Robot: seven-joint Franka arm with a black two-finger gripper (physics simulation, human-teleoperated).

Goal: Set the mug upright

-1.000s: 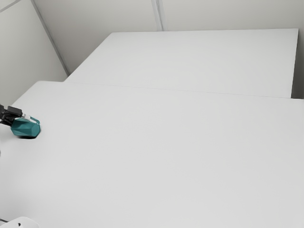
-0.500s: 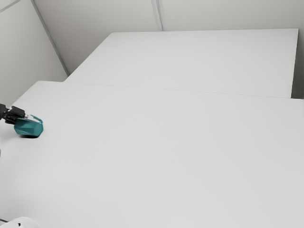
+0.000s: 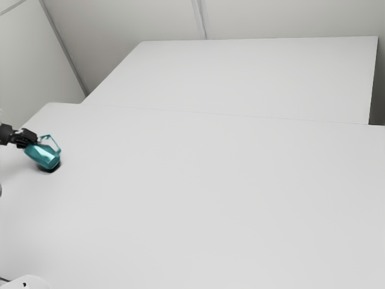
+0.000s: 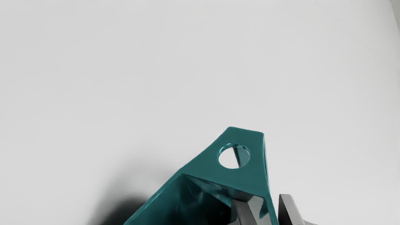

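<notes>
In the exterior view the black gripper point(image 3: 37, 142) is at the far left, at the upper rim of the teal mug point(image 3: 44, 156). The mug leans at a slant, mouth toward the gripper and base down toward the exterior view's right, with a dark shadow just beneath; whether its base touches the table cannot be told. Its handle faces up and to the right. In the wrist view the gripper point(image 4: 270, 207) is shut on the wall of the mug point(image 4: 203, 175), one finger inside the mouth and the other outside.
The white table point(image 3: 198, 192) stretches across the exterior view, with another white surface point(image 3: 240, 78) beyond its far edge. A white rounded object point(image 3: 30, 283) shows at the lower left corner. Pale walls point(image 3: 120, 24) stand behind.
The gripper has moved a little toward the exterior view's right, carrying the mug along. From lying nearly flat, the mug has tipped to a steeper slant, its mouth end raised and its handle swung up.
</notes>
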